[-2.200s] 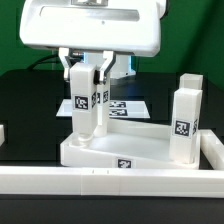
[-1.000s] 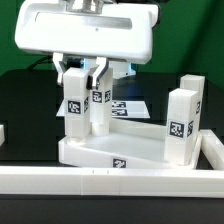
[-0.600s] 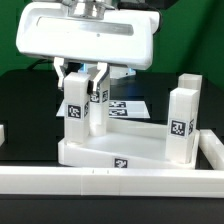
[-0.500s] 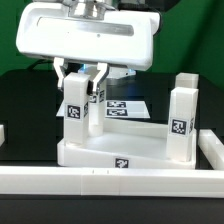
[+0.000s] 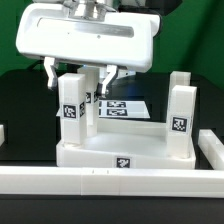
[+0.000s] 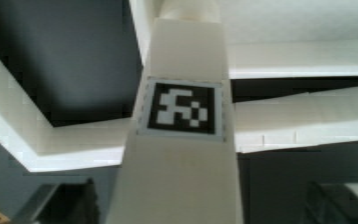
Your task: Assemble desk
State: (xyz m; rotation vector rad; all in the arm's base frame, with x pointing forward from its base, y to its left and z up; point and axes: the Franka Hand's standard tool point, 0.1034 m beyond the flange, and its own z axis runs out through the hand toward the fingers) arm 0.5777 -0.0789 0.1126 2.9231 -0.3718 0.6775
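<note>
The tabletop (image 5: pixel 25 95) is black and matte, and behind it hangs a green backdrop. A long low white rail (image 5: pixel 110 181) runs across the near edge. Beyond the claw lies the marker board (image 5: pixel 125 108), flat on the black surface, its printed squares partly hidden by the legs.

No words or brand names show anywhere; the only printing is black-and-white square tags. One sits on the slab's (image 5: pixel 120 152) near wall, one on each upright leg, and the wrist view shows one filling the face of the leg (image 6: pixel 185 110) directly under the claw.

The arm comes down from above at a tilt, its broad white housing filling the upper part of the exterior view. The claw (image 5: pixel 78 78) is spread, a finger (image 5: pixel 50 72) standing on either side of the upright leg (image 5: pixel 71 105), both clear of it. That leg stands in a corner of the slab below the claw. A second leg (image 5: pixel 180 110) stands upright at the corner towards the exterior view's right, well away from the claw.
</note>
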